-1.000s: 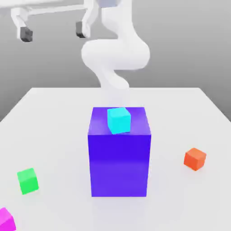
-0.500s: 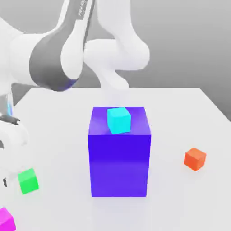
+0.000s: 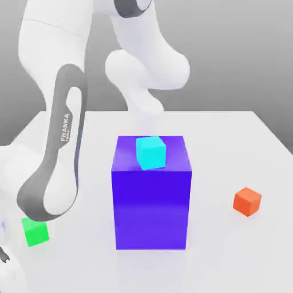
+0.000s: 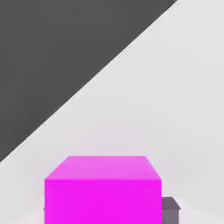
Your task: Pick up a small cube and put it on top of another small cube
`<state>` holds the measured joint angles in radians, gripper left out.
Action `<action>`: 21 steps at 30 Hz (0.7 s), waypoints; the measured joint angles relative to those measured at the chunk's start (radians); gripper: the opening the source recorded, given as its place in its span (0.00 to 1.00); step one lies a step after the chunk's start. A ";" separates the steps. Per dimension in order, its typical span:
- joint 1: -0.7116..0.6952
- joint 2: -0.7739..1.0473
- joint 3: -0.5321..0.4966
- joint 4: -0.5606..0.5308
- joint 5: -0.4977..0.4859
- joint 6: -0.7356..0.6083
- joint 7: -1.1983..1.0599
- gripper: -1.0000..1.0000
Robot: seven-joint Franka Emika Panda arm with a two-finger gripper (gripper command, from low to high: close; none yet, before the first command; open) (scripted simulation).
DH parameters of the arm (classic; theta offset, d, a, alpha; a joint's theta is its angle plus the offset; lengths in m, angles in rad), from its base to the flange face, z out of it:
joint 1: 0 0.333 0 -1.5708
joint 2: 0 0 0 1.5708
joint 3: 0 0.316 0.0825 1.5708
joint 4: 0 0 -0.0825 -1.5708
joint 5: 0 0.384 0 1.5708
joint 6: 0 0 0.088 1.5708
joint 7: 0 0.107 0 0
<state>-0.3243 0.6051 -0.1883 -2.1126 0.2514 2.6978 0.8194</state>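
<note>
The gripper point(image 4: 107, 211) has come down and closed on the pink cube point(image 4: 103, 199), which sits between its jaws, apparently still at table point(image 3: 217, 263) level; the grasp is made, so lifting can follow.

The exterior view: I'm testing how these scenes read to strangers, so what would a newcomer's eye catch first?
Probably the big blue block near the middle of the exterior view, with the cyan cube sitting on top. Next, the white arm reaching down along that view's left, past the green cube. In the hand view, the pink cube stands out brightly against the pale table.
</note>
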 joint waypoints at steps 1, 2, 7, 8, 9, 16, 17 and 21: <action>0.004 -0.012 -0.005 -0.003 -0.004 -0.009 0.003 0.00; 0.010 -0.036 -0.013 -0.009 -0.012 -0.028 0.008 0.00; 0.029 -0.198 -0.058 -0.094 -0.042 -0.107 0.040 0.00; 0.027 -0.230 -0.066 -0.128 -0.040 -0.107 0.044 0.00; 0.026 -0.262 -0.075 -0.163 -0.040 -0.105 0.050 0.00; 0.017 -0.500 -0.147 -0.417 -0.148 -0.073 0.168 0.00; 0.007 -0.535 -0.156 -0.453 -0.182 -0.068 0.198 0.00; -0.008 -0.480 -0.140 -0.496 -0.149 0.028 0.183 0.00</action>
<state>-0.3324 0.1247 -0.3287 -2.6090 0.1024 2.7256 1.0020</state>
